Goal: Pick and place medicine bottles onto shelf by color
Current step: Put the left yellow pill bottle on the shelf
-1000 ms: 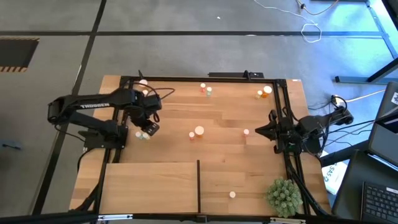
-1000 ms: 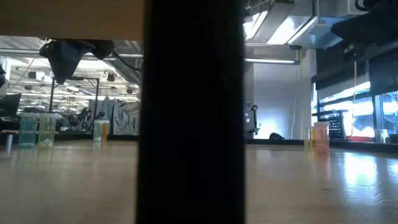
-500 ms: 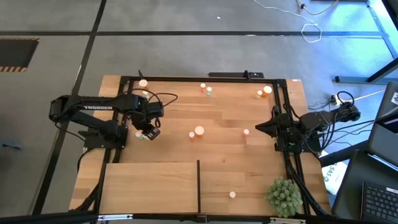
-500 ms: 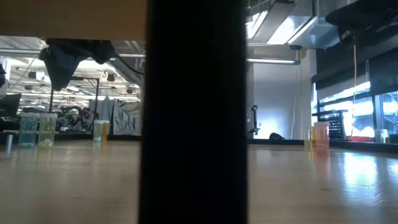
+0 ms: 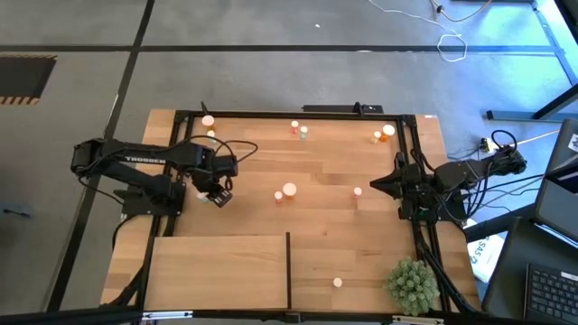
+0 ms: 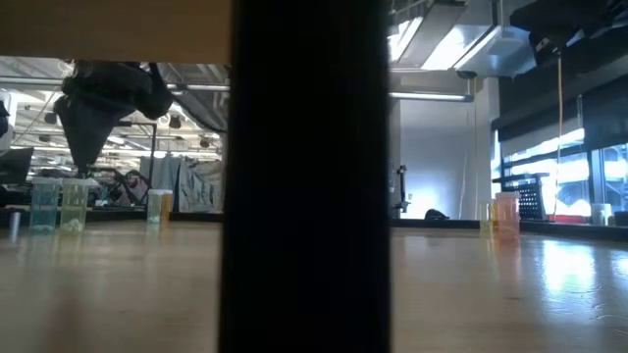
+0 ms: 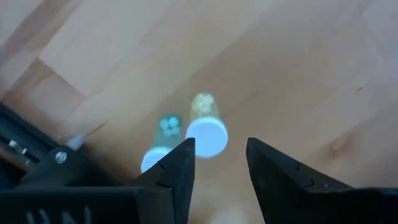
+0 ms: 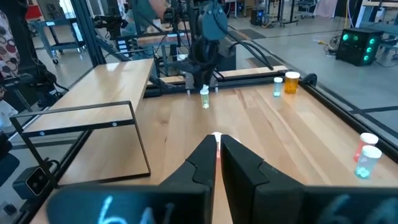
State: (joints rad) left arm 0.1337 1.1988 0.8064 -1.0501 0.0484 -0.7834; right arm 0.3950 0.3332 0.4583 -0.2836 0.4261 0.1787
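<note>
Two small bottles with white caps stand upright side by side near the table's left edge: a yellow-green one (image 7: 207, 130) and a teal one (image 7: 163, 142). My left gripper (image 5: 218, 193) hangs open just above them, fingers pointing down, touching neither; the low view shows it over them too (image 6: 83, 157). More bottles stand about the tabletop: a wide white-capped one (image 5: 289, 190), an orange pair at the far right (image 5: 386, 132), another pair at the far middle (image 5: 298, 130). One bottle (image 5: 338, 283) stands to the right of the pale shelf (image 5: 217, 271). My right gripper (image 8: 217, 152) waits shut at the table's right edge.
The shelf's dark upright divider (image 5: 289, 269) fills the middle of the low view (image 6: 304, 176). A spiky green plant ball (image 5: 411, 284) sits at the near right corner. Black frame rails (image 5: 181, 116) run along the table's edges. Bare planks lie between the bottles.
My left gripper has come down toward the two bottles at the left, shifting slightly toward the table's near edge, its fingers still apart. My right gripper has risen a little at the right edge, still shut. No bottle has moved.
</note>
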